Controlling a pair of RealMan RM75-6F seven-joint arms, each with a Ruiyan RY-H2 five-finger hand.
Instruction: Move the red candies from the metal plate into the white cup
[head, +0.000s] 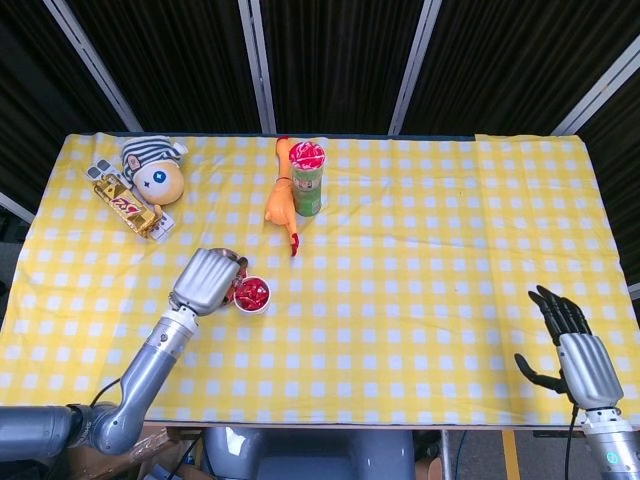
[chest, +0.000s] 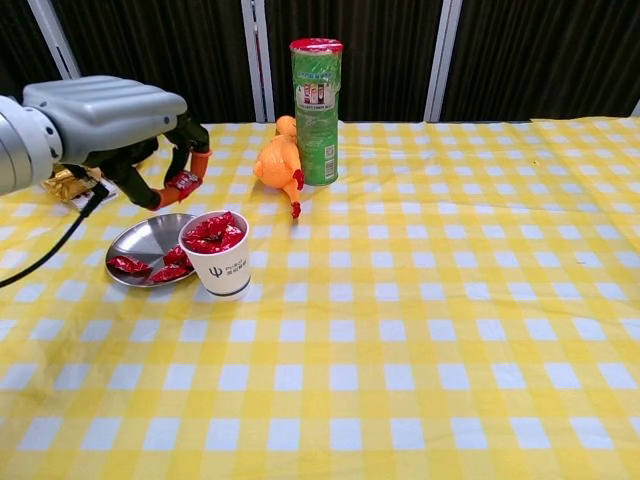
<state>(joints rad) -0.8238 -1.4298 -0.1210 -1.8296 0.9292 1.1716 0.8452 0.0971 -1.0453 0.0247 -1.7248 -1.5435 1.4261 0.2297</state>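
The metal plate (chest: 140, 242) lies on the yellow checked cloth with a few red candies (chest: 128, 265) on it. Right beside it stands the white cup (chest: 222, 262), heaped with red candies (chest: 212, 232). My left hand (chest: 118, 112) hovers above the plate and pinches one red candy (chest: 184, 181) in its fingertips, just up and left of the cup's rim. In the head view this left hand (head: 207, 280) covers most of the plate, with the cup (head: 252, 294) at its right. My right hand (head: 570, 345) rests far off at the table's front right, fingers spread and holding nothing.
A green snack can (chest: 316, 97) and an orange rubber chicken (chest: 279, 165) stand behind the cup. A striped-cap plush doll (head: 153, 172) and a gold snack bar (head: 127, 208) lie at the back left.
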